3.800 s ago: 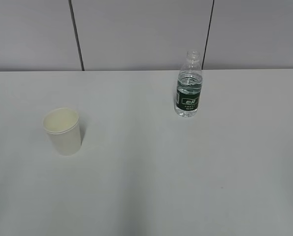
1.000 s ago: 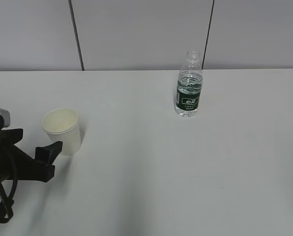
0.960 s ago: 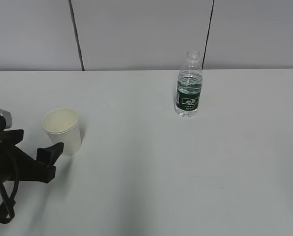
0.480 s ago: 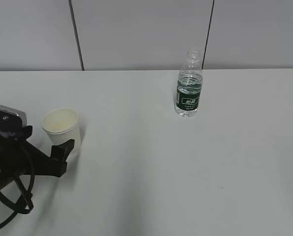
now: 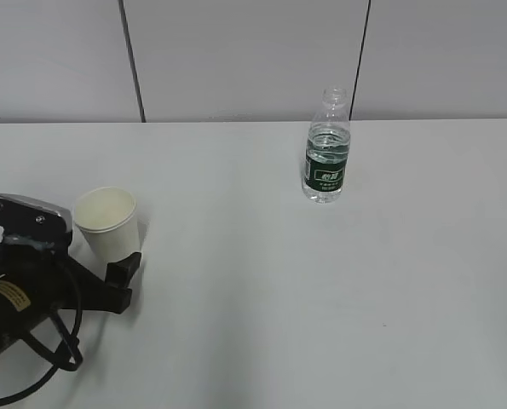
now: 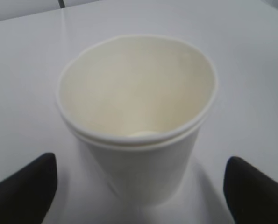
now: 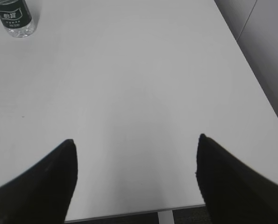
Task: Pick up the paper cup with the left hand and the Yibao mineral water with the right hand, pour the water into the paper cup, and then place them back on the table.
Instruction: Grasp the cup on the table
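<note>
The cream-white paper cup stands upright on the white table at the left. My left gripper is open, with the cup's lower part between its fingers. In the left wrist view the cup fills the middle, and the left gripper has its fingertips apart from the cup wall on both sides. The Yibao bottle stands uncapped at the back right, also in the right wrist view. My right gripper is open and empty, far from the bottle, and out of the exterior view.
A grey panelled wall runs behind the table. The right wrist view shows the table's right edge and its near edge just below the gripper.
My left arm has come in from the lower left and moved forward to the cup, so its open fingers now stand on either side of it. Cup and bottle have not moved.
</note>
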